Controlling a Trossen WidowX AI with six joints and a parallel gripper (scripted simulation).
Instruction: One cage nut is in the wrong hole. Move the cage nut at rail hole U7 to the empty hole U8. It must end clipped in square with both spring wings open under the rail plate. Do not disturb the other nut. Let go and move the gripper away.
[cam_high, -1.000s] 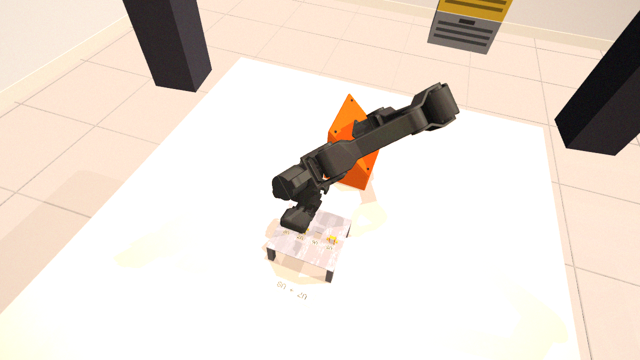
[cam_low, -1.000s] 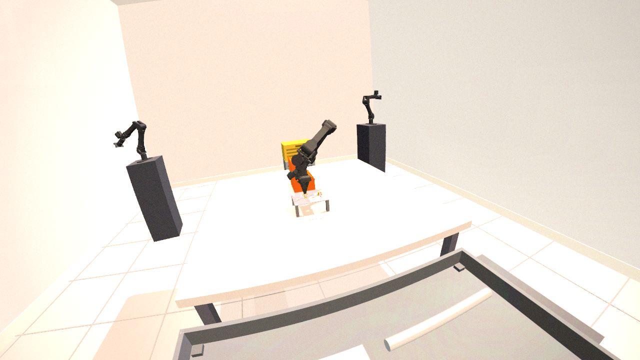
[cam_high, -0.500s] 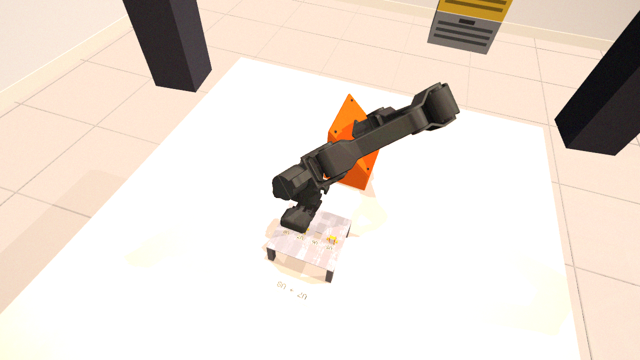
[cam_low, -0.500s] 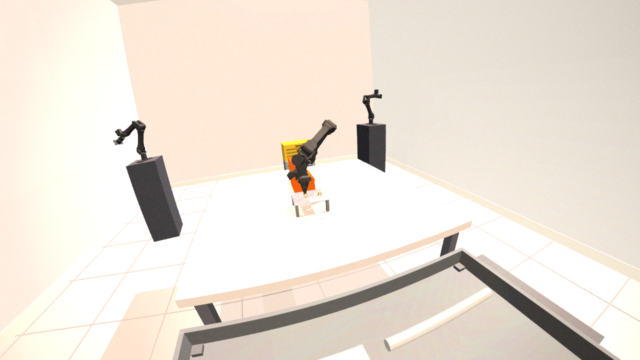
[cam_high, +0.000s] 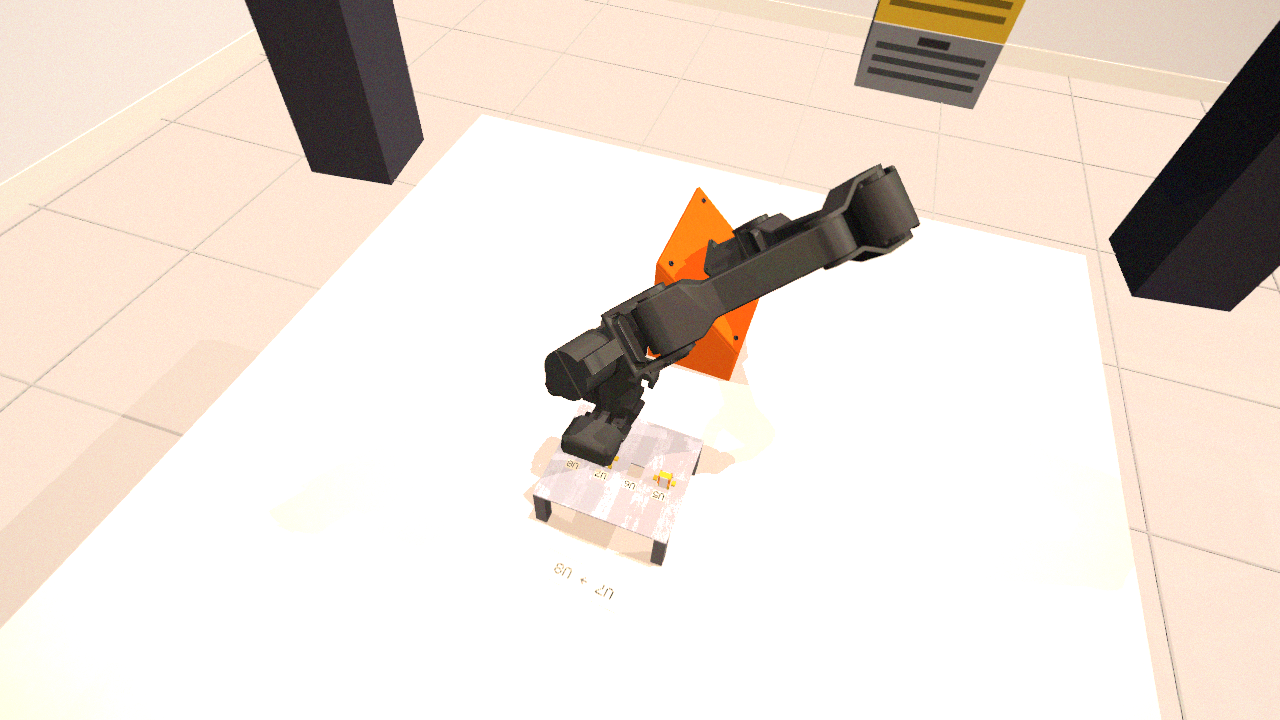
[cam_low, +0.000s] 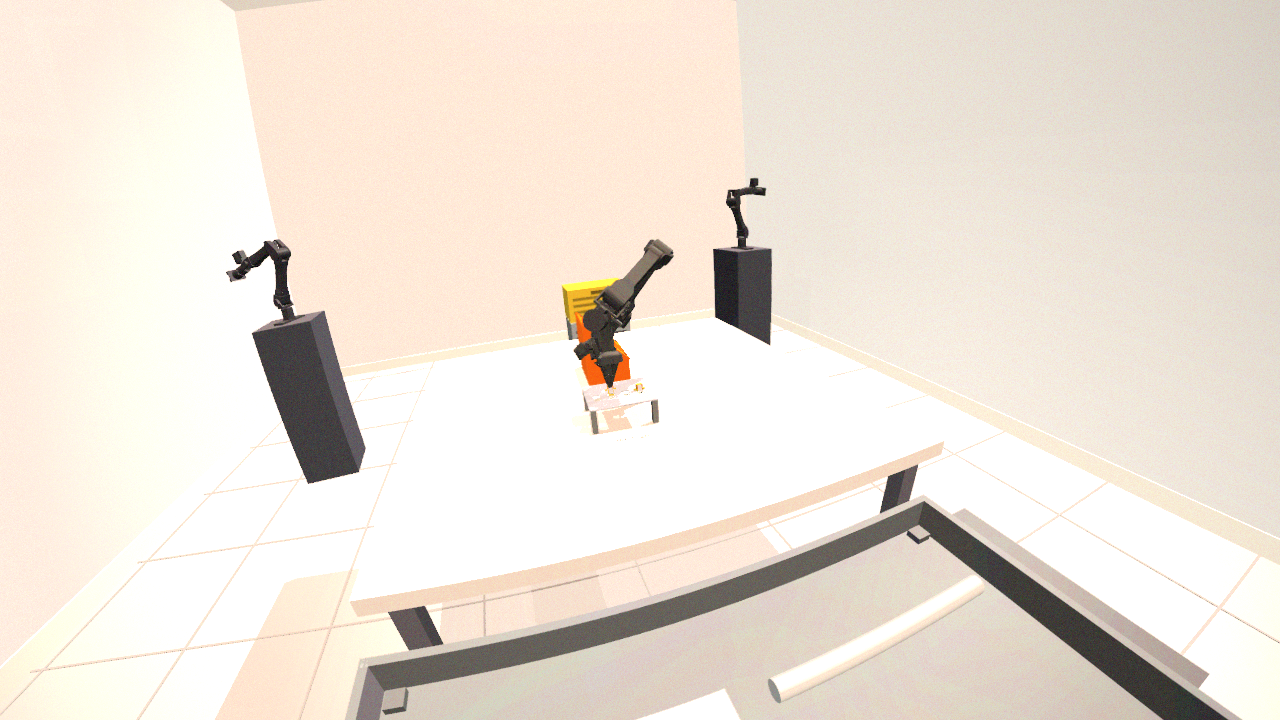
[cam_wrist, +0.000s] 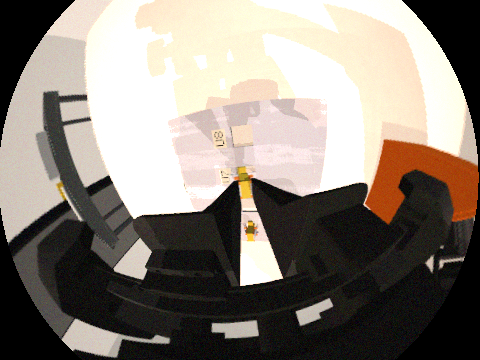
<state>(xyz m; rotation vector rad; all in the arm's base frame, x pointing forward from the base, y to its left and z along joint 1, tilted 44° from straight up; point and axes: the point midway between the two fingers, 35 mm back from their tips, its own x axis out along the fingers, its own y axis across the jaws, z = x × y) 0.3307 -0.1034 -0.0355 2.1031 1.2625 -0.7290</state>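
Gripper (cam_high: 610, 462) (cam_low: 611, 386) (cam_wrist: 245, 184) pinching U7 nut (cam_high: 614, 461) (cam_low: 611, 391) (cam_wrist: 244, 185); ease it straight up, wings clear, before shifting toward U8 hole (cam_wrist: 242, 136).

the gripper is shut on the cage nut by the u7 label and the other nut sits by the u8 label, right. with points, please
Not quite: the other nut (cam_high: 665, 480) (cam_wrist: 251, 230) sits by the U5 label (cam_high: 658, 495), as the top view shows. The rest stands.
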